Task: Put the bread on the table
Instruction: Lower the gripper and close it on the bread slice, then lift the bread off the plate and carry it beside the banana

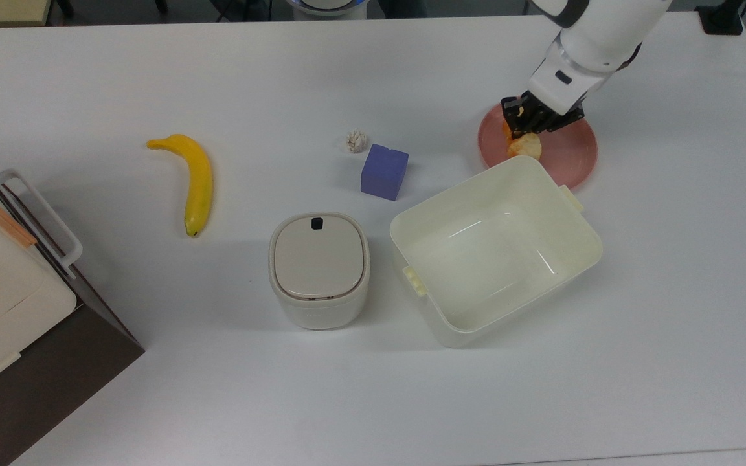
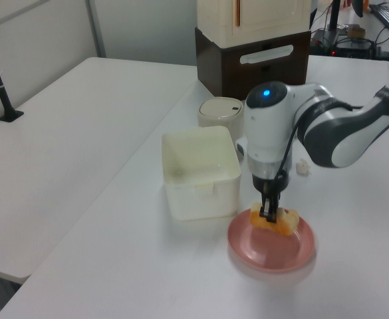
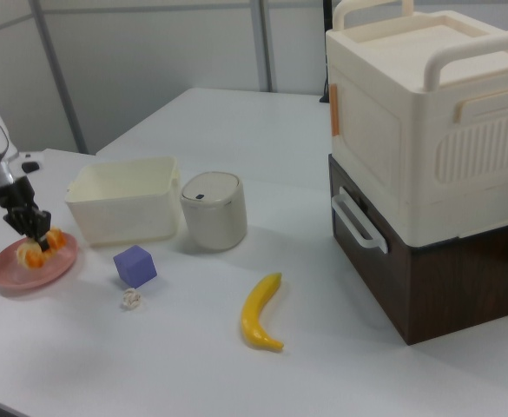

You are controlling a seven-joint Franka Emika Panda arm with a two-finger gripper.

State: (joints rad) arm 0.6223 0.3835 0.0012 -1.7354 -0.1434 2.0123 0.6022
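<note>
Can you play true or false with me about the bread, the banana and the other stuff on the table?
1. The bread is held just over the pink plate. True.
2. The gripper hangs over the banana. False: it is down at the bread just over the plate, far from the banana.
3. The cream tub has a banana inside. False: nothing lies in the tub.
4. The purple cube sits beside a little paper ball. True.
5. The round white bin has its lid off. False: the lid is on.
</note>
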